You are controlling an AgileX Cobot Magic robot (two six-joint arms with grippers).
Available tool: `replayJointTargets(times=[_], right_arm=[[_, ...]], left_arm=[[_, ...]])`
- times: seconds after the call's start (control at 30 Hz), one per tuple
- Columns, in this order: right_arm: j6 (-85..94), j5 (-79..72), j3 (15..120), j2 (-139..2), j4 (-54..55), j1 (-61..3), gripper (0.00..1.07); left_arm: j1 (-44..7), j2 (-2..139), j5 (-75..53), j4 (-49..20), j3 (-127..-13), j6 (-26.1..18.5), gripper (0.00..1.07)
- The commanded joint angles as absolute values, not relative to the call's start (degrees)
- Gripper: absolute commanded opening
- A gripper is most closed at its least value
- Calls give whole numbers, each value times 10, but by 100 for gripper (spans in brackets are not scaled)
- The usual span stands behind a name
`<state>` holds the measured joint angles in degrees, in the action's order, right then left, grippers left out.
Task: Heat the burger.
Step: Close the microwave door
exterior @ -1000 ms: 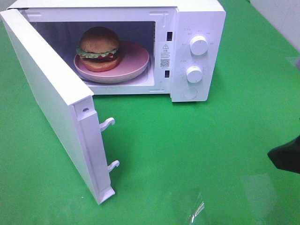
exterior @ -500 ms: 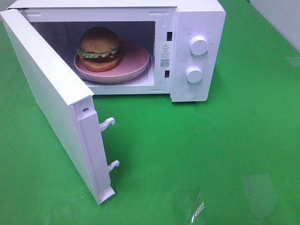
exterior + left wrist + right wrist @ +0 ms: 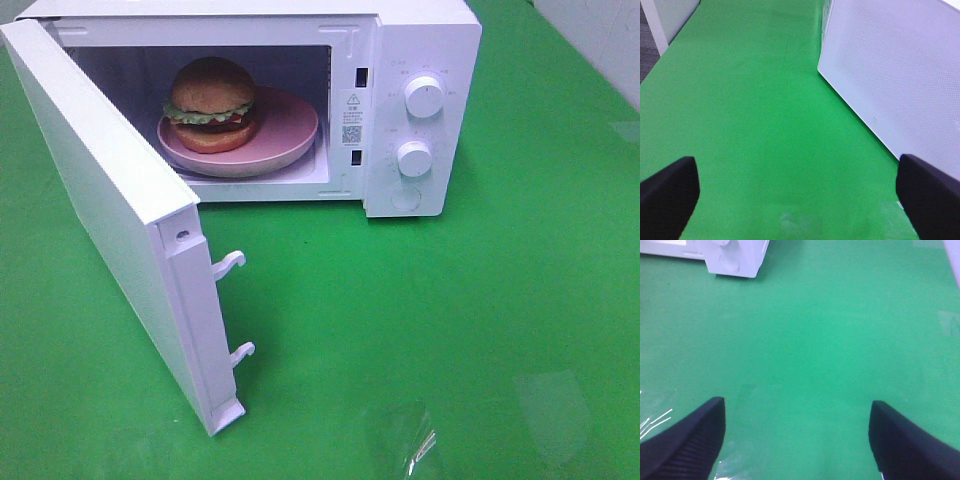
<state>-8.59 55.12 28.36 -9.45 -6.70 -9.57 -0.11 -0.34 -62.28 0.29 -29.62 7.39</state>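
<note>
The burger (image 3: pixel 211 102) sits on a pink plate (image 3: pixel 285 130) inside the white microwave (image 3: pixel 425 40), whose door (image 3: pixel 110 215) swings wide open toward the front left. Neither arm shows in the exterior view. In the left wrist view my left gripper (image 3: pixel 799 197) is open over bare green cloth, its black fingers (image 3: pixel 667 197) far apart, with the door's outer face (image 3: pixel 900 70) beside it. My right gripper (image 3: pixel 796 440) is open too, empty, above green cloth, the microwave's control-panel corner (image 3: pixel 735 257) far ahead.
Two white knobs (image 3: pixel 424 97) stand on the microwave's right panel. Door latch hooks (image 3: pixel 230 265) stick out from the door's edge. A crinkled clear plastic film (image 3: pixel 415 445) lies on the green cloth (image 3: pixel 450 300) near the front edge.
The dark arm tip at the right edge of the exterior view has withdrawn out of sight. The microwave, door and burger have not moved.
</note>
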Motion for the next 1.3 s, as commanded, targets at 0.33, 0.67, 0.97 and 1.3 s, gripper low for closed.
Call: replayJointTargets(times=[0.33,0.67,0.97,1.3], right_arm=[[-89,551,282,-2,-59,-53,76],[-89,551,282,17,-58,-47,76],[-89,551,282,17,-58,-47,76],[-89,551,282,17,-58,-47,76]], left_arm=[[1,-12,-613,4,-297,72,101],[1,-11,-613,4,-297,72,101],[1,-11,-613,4,-297,72,101],[1,-11,-613,4,-297,72,101]])
